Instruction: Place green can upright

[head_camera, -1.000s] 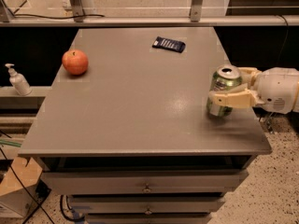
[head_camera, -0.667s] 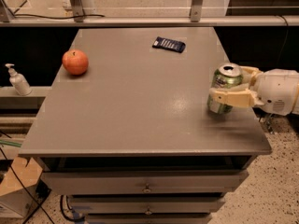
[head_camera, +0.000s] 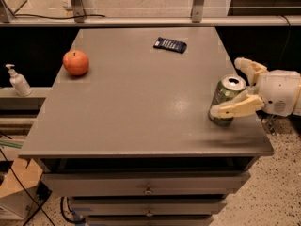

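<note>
One camera view showed it all. The can [head_camera: 225, 98] stood up on the table [head_camera: 141, 107], near its right front corner. The gripper [head_camera: 226, 87] reached around the can from the right, with its fingers [head_camera: 237, 108] spread wide. The near finger lay across the can's front, maybe touching it. The far finger was apart, behind the can. An apple [head_camera: 75, 62] and a dark packet [head_camera: 170, 44] sat well away. The near finger could bump the can if the gripper pulled back crooked. Then the can might tip, roll and drop off the nearby edge.
</note>
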You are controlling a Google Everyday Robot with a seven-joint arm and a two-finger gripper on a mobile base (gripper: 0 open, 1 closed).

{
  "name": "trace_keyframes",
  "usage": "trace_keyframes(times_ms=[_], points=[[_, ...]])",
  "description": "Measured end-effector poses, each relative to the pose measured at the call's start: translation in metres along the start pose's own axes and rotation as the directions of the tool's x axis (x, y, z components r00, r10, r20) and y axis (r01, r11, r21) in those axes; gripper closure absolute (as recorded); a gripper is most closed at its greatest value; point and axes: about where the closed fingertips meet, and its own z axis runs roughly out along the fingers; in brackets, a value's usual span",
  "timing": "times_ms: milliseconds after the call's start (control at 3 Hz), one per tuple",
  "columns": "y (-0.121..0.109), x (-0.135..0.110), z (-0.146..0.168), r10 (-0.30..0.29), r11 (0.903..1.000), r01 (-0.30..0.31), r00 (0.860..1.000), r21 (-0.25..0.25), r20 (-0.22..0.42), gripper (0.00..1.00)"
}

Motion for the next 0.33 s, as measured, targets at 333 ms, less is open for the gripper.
trace_keyframes(times_ms=[333], points=[[0.0000, 0.0000, 0.0001, 0.000, 1.0000, 0.000, 1.000, 0.000, 0.000, 0.00]])
